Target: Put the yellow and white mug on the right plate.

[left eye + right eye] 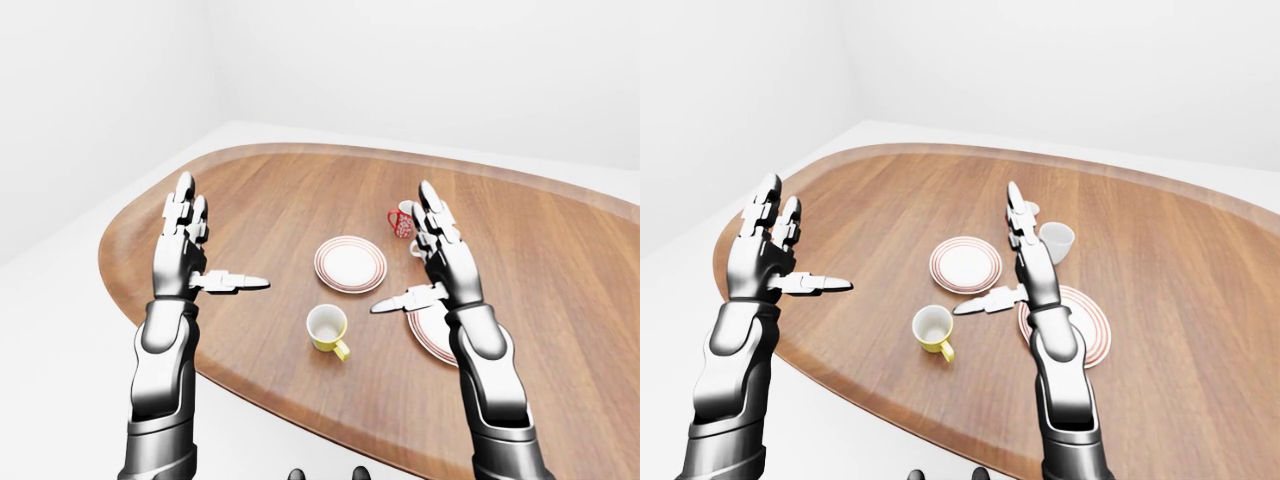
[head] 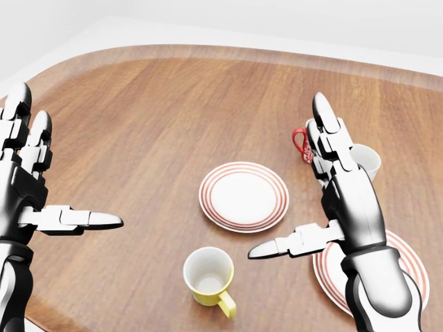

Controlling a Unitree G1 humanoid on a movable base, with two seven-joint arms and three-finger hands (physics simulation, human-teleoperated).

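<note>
Yellow and white mug point(image 2: 207, 276): stood upright on tabletop point(image 2: 152, 124), handle toward 5 o'clock, at 9 o'clock of right plate point(image 2: 405, 259); right hand point(image 2: 346, 197) and left hand point(image 2: 31, 187) hovered clear, fingers spread and empty, apparently pre-grasp.

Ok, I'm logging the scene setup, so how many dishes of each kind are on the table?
Plates: 2, the middle plate and the right plate.
Mugs: 3, the yellow and white mug, a red mug and a white mug.
Total: 5.
</note>
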